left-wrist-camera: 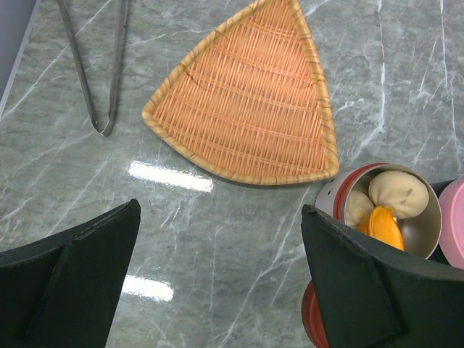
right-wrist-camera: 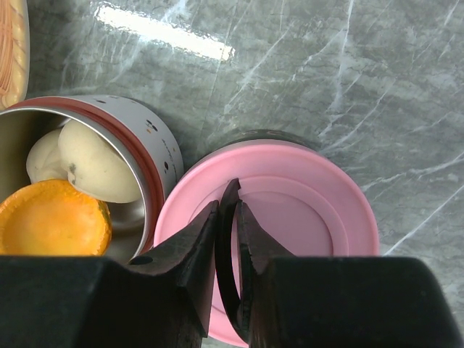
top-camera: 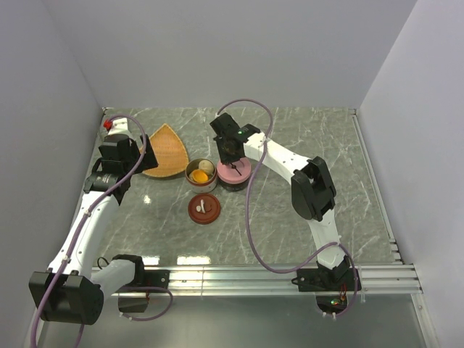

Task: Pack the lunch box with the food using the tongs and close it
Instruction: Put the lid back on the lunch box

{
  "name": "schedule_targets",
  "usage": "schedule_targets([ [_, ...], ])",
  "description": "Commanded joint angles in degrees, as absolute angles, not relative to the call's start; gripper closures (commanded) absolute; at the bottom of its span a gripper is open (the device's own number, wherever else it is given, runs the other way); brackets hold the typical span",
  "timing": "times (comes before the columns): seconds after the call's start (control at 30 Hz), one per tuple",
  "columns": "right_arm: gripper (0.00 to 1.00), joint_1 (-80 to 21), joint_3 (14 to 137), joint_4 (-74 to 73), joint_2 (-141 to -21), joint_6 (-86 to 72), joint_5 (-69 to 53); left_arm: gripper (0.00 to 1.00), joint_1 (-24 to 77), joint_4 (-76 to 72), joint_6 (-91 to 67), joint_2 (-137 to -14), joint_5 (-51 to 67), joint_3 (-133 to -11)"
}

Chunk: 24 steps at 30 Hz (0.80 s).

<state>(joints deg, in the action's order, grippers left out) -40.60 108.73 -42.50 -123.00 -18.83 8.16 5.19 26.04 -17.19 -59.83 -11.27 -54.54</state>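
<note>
Nearest the arm bases, a round red lid [top-camera: 204, 208] lies flat on the grey marble table [left-wrist-camera: 65, 181] with a small pale thing on top that is too small to make out. Just beyond it stand two tins, side by side and all but touching. The left one is an open metal tin with a red rim [right-wrist-camera: 159, 159], and it holds the food: beige dumpling-like balls [right-wrist-camera: 94, 163] and an orange chunk [right-wrist-camera: 51, 217]. The right one, the second tin [top-camera: 233, 183], is capped by a pink round lid [right-wrist-camera: 304, 203]. The right gripper [right-wrist-camera: 228, 210] stands straight over the middle of that lid, its jaws clenched to a narrow slit on what looks like a thin dark upright tab of the lid. That makes the right arm much the nearer one to both tins. The open tin lies immediately to the right gripper's left, so any lift or shift of the capped tin has to mind that close wall. The red lid, probably meant for the open tin, sits on the near side and is unobstructed. Further left, the left gripper [left-wrist-camera: 221, 217] hangs above bare table with its jaws spread wide, holding nothing. Beyond it lies the orange woven fan-shaped plate [left-wrist-camera: 254, 109], on which no piece shows. At the far left lie the thin steel tongs [left-wrist-camera: 104, 131], with their joined bend towards the left gripper and their long axis running away from it.
</note>
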Motion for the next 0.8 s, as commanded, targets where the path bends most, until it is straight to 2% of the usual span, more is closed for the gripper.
schedule_targets([
  [0.0, 0.78, -40.25, 109.25, -42.45, -122.17, -19.16, 8.79, 0.01, 5.45, 25.14, -16.17, -59.15, -11.16, -54.49],
  [0.17, 0.75, -40.25, 108.46, -42.19, -120.42, -19.42, 9.05, 0.01, 5.45, 25.22, -16.17, -59.06, -10.99, -54.4],
  [0.37, 0.66, -40.25, 106.35, -41.13, -116.99, -19.95, 9.32, 0.01, 5.45, 25.05, -16.26, -58.89, -10.9, -54.23],
  [0.77, 0.66, -40.43, 102.48, -39.99, -112.59, -20.92, 8.18, 0.01, 5.54, 24.87, -16.35, -58.89, -10.28, -53.88],
])
